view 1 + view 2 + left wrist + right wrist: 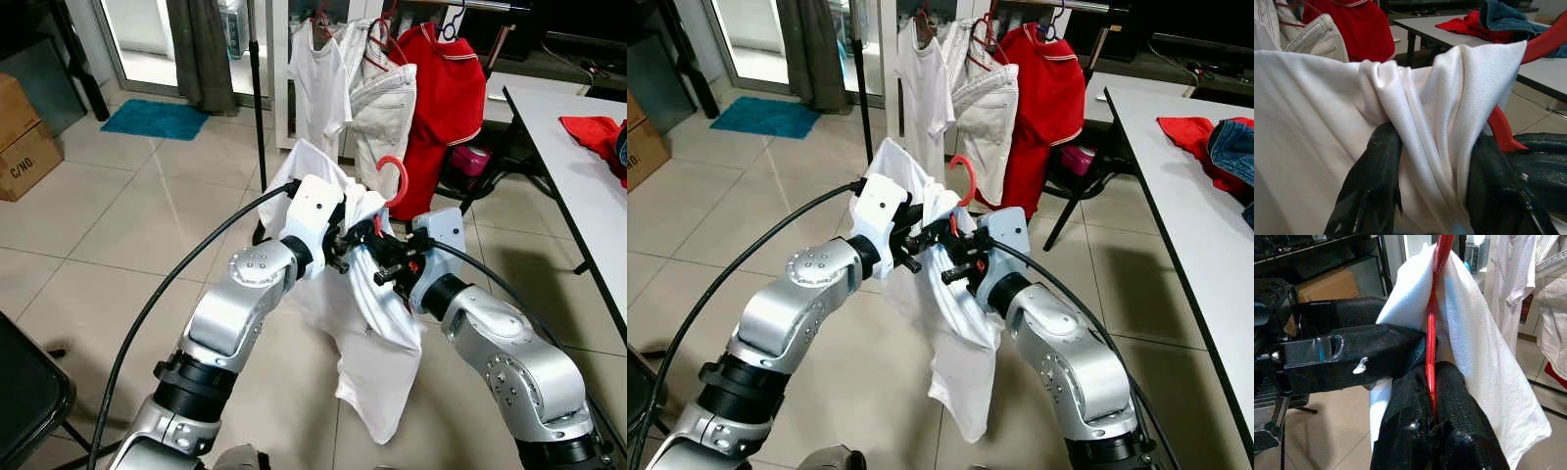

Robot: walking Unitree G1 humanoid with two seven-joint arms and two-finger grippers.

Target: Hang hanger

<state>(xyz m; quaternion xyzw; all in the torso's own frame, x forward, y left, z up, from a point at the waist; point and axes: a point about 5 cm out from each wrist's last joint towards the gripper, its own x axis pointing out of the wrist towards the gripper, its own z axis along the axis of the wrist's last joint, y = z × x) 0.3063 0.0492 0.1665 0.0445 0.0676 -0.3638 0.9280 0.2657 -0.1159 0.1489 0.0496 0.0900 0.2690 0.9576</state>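
A white shirt (367,323) hangs on a red hanger whose hook (395,179) sticks up above my two arms. My left gripper (345,240) is open around a bunched fold of the shirt (1420,132) near the collar, its black fingers (1374,181) apart with the cloth between them. My right gripper (390,262) is shut on the red hanger (1431,347), its fingertips (1449,396) clamped on the thin red bar beside the left gripper. Ahead stands a clothes rack (480,5) with a white shirt (318,83), a pale garment (385,108) and a red shirt (446,93).
A white table (578,157) runs along the right, with red cloth (596,132) and jeans (1229,147) on it. A black stand pole (258,93) rises left of the rack. A blue mat (157,118) and a cardboard box (22,137) lie on the tiled floor at left.
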